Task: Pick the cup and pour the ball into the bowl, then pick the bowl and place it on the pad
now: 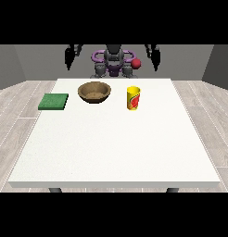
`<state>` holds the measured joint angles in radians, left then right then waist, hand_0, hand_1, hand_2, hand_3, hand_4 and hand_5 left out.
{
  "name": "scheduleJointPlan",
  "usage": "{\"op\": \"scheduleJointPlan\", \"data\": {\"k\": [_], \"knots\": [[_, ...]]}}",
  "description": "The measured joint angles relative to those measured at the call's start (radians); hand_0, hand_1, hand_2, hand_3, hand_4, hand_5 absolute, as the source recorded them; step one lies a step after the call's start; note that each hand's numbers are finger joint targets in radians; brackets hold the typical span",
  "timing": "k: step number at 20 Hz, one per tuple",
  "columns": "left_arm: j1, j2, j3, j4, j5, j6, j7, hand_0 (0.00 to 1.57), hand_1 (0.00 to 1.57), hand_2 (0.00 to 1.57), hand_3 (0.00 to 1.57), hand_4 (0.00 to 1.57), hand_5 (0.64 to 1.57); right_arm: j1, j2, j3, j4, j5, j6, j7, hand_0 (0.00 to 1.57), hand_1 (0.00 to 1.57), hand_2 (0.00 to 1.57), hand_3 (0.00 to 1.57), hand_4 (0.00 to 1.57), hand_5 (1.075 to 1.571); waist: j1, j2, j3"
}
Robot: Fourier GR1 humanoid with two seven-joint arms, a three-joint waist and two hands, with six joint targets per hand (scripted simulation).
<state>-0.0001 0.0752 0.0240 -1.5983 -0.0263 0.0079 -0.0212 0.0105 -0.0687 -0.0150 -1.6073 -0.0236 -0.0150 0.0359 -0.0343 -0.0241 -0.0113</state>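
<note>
Yellow cup point(133, 98) looks light and rigid, best taken round its middle; both robot hands hang raised, finger state unclear.

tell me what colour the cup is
The cup is yellow with a red marking on its side, seen best in the front view.

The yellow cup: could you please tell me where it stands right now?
In the front view the yellow cup stands upright on the white table, right of centre, beside the wooden bowl at its left.
</note>
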Motion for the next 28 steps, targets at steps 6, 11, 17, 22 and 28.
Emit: {"op": "scheduleJointPlan", "data": {"k": [6,11,17,22,28], "knots": [[-0.007,0.022,0.003,-0.064,0.007,-0.006,0.072,0.00,0.00,0.00,0.00,0.00,1.430,-0.011,-0.037,-0.008,-0.070,-0.001,0.006,0.065,0.00,0.00,0.00,0.00,0.00,1.571,-0.001,-0.173,0.0055],[-0.003,-0.031,0.032,-0.071,0.100,-0.018,-0.014,0.00,0.00,0.00,0.00,0.00,1.421,-0.010,-0.056,-0.094,-0.033,-0.110,0.075,-0.034,0.00,0.00,0.00,0.00,0.00,1.571,0.020,-0.093,0.0097],[-0.050,-0.011,0.081,-0.065,0.159,-0.046,-0.042,0.00,0.00,0.00,0.00,0.00,1.401,-0.026,-0.070,-0.146,0.016,-0.159,0.133,-0.123,0.00,0.00,0.00,0.00,0.00,1.571,0.025,-0.021,0.0109],[-0.172,0.014,0.114,-0.003,0.160,-0.036,-0.073,0.00,0.00,0.00,0.00,0.00,1.415,-0.091,-0.071,-0.156,0.099,-0.156,0.158,-0.208,0.00,0.00,0.00,0.00,0.00,1.569,0.015,0.071,0.0113],[-0.270,-0.001,0.126,0.140,0.130,-0.012,-0.206,0.00,0.00,0.00,0.00,0.00,1.384,-0.190,-0.075,-0.163,0.184,-0.136,0.159,-0.300,0.00,0.00,0.00,0.00,0.00,1.569,-0.004,0.185,0.0114]]}}
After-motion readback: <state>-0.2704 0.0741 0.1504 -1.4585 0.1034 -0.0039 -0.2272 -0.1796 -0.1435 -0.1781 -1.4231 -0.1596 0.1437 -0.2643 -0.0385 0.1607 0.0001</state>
